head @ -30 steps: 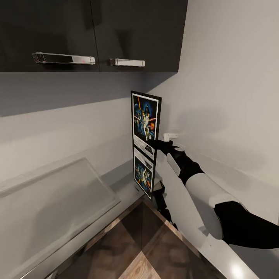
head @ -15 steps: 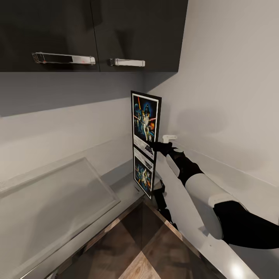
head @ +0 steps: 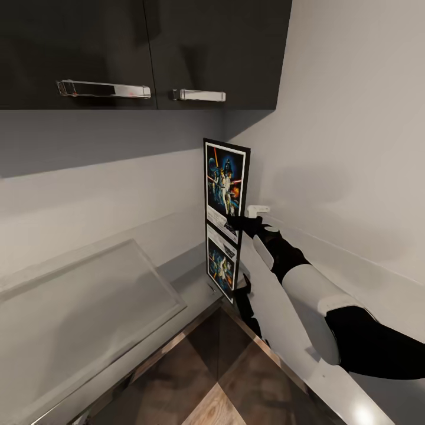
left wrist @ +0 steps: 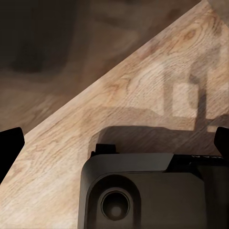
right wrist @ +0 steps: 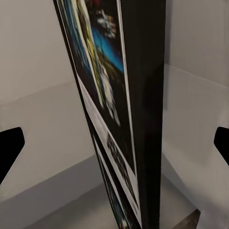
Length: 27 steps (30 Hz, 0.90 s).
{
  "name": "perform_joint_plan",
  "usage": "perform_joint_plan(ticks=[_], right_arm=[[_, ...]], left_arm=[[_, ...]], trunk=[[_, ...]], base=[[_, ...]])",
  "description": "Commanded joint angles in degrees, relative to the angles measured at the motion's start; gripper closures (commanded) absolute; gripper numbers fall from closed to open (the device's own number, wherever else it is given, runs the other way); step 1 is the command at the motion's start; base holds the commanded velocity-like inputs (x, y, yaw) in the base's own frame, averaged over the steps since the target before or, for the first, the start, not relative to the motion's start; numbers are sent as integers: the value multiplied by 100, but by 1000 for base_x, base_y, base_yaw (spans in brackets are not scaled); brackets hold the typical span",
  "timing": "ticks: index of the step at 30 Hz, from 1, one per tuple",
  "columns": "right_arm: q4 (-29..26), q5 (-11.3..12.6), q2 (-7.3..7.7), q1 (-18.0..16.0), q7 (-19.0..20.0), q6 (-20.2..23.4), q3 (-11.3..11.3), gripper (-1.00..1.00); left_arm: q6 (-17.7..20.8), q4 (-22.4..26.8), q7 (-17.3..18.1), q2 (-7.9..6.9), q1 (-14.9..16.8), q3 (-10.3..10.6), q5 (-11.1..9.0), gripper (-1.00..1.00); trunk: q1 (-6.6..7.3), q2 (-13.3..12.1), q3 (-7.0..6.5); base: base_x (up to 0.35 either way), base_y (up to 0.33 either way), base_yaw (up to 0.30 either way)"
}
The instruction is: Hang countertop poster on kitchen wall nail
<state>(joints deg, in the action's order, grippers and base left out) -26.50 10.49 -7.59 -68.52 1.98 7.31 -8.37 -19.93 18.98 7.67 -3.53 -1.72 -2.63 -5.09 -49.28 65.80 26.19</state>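
Two dark wall cabinets [head: 141, 53] with silver handles hang high above the right claw [head: 234, 222], and the pale grey countertop [head: 88, 307] runs below it into the corner of the grey walls. Its glossy top mirrors the poster just under the claw.

From the lower right of the head view, the right arm [head: 307, 289] reaches forward and up toward the corner, white forearm first, then a black wrist. The claw at its end sits against the poster's near edge, at the white strip low on the picture. I cannot tell from these views whether its fingers are clamped on the frame or merely beside it; in the right wrist view the black fingertips [right wrist: 10, 145] stand wide apart at the picture's sides.

Standing upright in the corner, the poster [head: 225, 186] has its long axis vertical, its printed face turned left of the claw, and its thin black edge toward the arm.

Looking at wooden floor, the left claw [left wrist: 114, 143] has its fingertips spread to the sides.
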Motion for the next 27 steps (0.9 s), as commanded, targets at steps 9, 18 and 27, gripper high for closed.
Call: perform_joint_plan(ticks=[9, 18, 27], right_arm=[[-11, 59, 3, -3, -5, 16, -24, -100], [-12, 59, 3, -3, -5, 9, -24, -100], [-27, 59, 3, -3, -5, 7, -24, -100]], left_arm=[[7, 9, 55, 2, -3, -27, -53, -100], [7, 9, 58, 2, -3, -27, -53, -100], [7, 9, 56, 2, -3, -27, -53, -100]], trunk=[[0, 3, 5], [0, 3, 5], [0, 3, 5]], base=[[0, 0, 0], [50, 0, 0], [9, 0, 0]])
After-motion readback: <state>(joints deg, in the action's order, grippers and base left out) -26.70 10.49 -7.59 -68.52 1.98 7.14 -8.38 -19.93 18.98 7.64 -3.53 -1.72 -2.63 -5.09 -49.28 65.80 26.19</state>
